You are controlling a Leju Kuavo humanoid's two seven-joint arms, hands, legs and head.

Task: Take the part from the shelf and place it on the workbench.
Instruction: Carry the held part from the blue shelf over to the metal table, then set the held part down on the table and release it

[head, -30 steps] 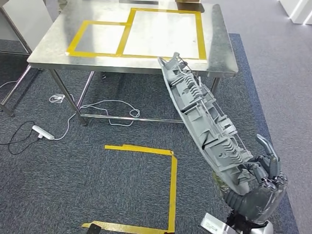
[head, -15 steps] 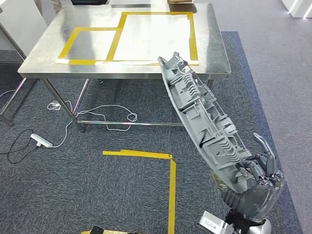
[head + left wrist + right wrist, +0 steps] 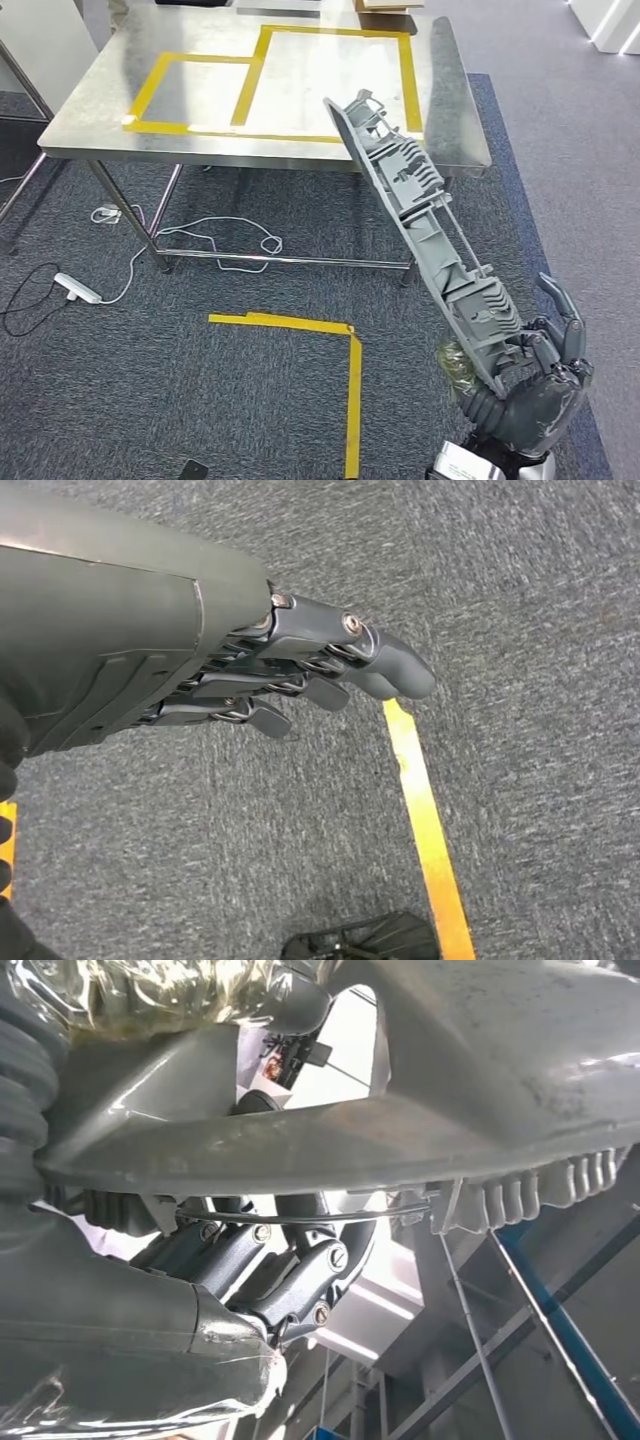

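The part (image 3: 423, 220) is a long grey ribbed plastic panel, tilted up and away from my right hand (image 3: 532, 385), which grips its lower end at the bottom right of the head view. Its upper tip overlaps the near right edge of the steel workbench (image 3: 90, 105). From the right wrist camera the part (image 3: 483, 1070) appears as a broad pale surface, with my hand's dark fingers (image 3: 302, 1270) curled under it. My left hand (image 3: 302, 680) hangs over the carpet with fingers straight and nothing in it.
Yellow tape marks two rectangles (image 3: 264, 75) on the workbench top. A yellow tape corner (image 3: 351, 345) lies on the grey carpet in front of me. Cables and a white power strip (image 3: 75, 290) lie under and left of the table. A blue carpet border (image 3: 521, 220) runs on the right.
The whole picture has shifted, so the camera moved. The held part is now turned a little about its length, its tip higher against the workbench edge. My right hand still grips it.
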